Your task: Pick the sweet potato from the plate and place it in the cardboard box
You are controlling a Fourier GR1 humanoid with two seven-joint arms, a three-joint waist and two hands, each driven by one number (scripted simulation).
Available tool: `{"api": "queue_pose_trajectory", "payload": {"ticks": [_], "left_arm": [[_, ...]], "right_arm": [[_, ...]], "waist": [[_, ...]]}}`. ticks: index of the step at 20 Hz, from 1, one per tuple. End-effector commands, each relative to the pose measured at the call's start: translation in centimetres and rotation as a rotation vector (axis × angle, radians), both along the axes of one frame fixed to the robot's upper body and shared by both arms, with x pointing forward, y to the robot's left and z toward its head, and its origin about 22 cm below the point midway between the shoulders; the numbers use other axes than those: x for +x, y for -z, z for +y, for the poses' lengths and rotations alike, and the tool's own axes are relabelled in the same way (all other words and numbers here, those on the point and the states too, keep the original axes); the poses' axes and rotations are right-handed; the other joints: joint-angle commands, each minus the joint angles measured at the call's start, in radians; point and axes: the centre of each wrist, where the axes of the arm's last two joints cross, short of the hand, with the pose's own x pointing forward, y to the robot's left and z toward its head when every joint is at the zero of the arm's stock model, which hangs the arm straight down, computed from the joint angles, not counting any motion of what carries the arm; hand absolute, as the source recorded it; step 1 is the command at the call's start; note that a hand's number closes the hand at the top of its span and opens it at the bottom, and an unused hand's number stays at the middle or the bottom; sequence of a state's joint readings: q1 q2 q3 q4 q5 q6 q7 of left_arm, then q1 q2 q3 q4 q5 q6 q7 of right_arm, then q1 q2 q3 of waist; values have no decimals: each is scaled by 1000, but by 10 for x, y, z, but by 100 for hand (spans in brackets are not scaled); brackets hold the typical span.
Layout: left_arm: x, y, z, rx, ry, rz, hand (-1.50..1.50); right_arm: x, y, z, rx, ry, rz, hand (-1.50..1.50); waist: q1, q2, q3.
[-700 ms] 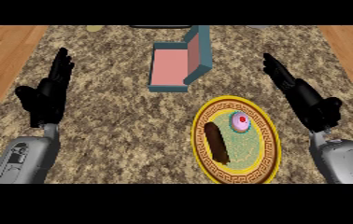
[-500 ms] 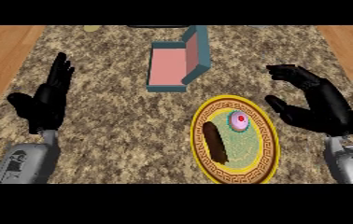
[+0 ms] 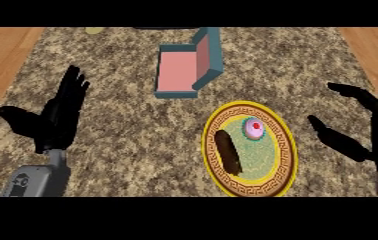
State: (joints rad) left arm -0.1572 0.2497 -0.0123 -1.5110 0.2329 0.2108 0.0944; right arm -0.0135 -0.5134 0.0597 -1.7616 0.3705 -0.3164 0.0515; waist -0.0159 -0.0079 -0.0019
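Reaching step: the potato [image 3: 228, 152] lies untouched on the plate [image 3: 286, 156], toward its 9 o'clock side. The right hand [image 3: 339, 143], at 3 o'clock of the plate, is spread wide, holding nothing. The left hand [image 3: 59, 116] rests open at 9 o'clock on the surface [image 3: 125, 139]. Next, probably: cross over, close round the potato, and lift toward the box [image 3: 184, 70] at 11 o'clock.

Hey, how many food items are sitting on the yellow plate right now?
2. The sweet potato lies along the left side of the plate; a small pink-topped treat sits near its upper middle. Nothing looks hidden.
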Motion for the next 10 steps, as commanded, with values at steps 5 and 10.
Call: {"api": "queue_pose_trajectory", "payload": {"ticks": [5,10], "left_arm": [[-10,-18,-10,-24,40,17,0],[-10,-16,-15,-16,30,13,0]], "right_arm": [[-32,-22,45,-346,-65,148,-150],[-51,-47,54,-518,-149,497,-150]], "waist": [[21,2,-1],[17,3,-4]]}}
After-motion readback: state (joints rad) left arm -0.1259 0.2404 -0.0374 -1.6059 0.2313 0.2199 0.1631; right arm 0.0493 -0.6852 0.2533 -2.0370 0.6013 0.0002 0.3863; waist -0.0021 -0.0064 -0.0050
